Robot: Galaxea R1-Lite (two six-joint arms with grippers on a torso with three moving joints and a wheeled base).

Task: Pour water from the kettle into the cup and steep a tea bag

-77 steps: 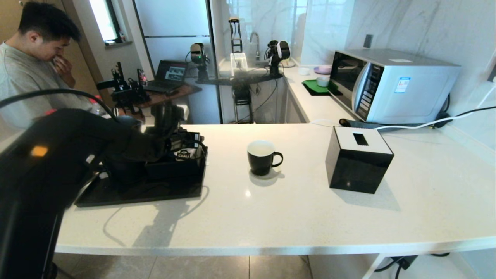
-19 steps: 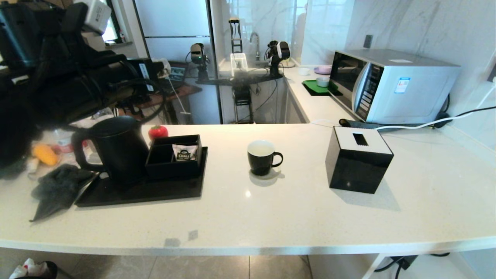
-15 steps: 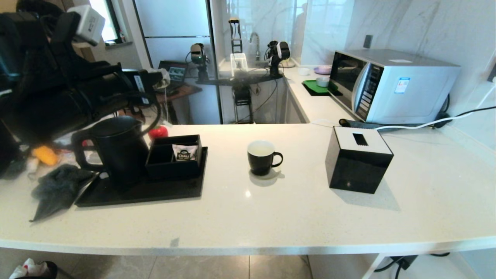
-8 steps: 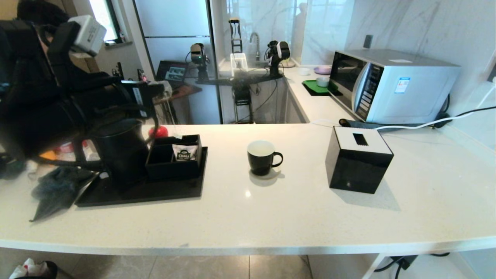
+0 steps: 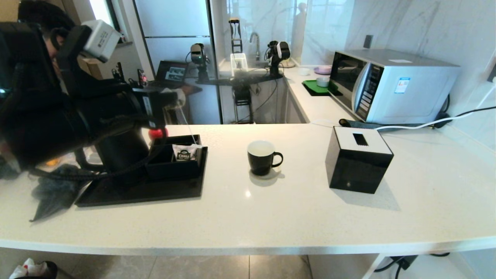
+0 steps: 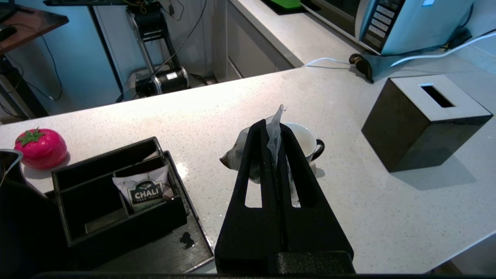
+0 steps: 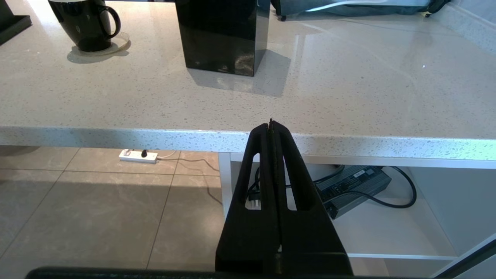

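The left gripper [image 6: 274,130] is hanging in the air above the black tray [image 5: 155,192], between the kettle [image 5: 120,153] and the cup [image 5: 262,157]. Its jaws are pinched fully together on the tea bag [image 6: 273,133], with the pouch bulging out to one side of the fingers and the thin string [image 5: 186,122] trailing down toward the organiser box [image 5: 174,162]. The cup is standing upright on the counter [image 5: 271,217], well apart from the gripper and beside the tissue box [image 5: 358,159]. The kettle is sitting on the tray, partly hidden behind the arm. The right gripper [image 7: 271,126] is parked above the counter edge, closed on nothing.

Risks: the grip is taking only a thin fold of the pouch, so a quick swing could be shaking it loose. The dangling string could be snagging on the organiser box or on the sachet [image 5: 184,152] standing in it, dragging either along. Whether the cup is holding water cannot be told.

Compared with a second ago, the left gripper is sitting lower and nearer the cup, and the string is now hanging over the organiser box. The cup, kettle and tray are unmoved.
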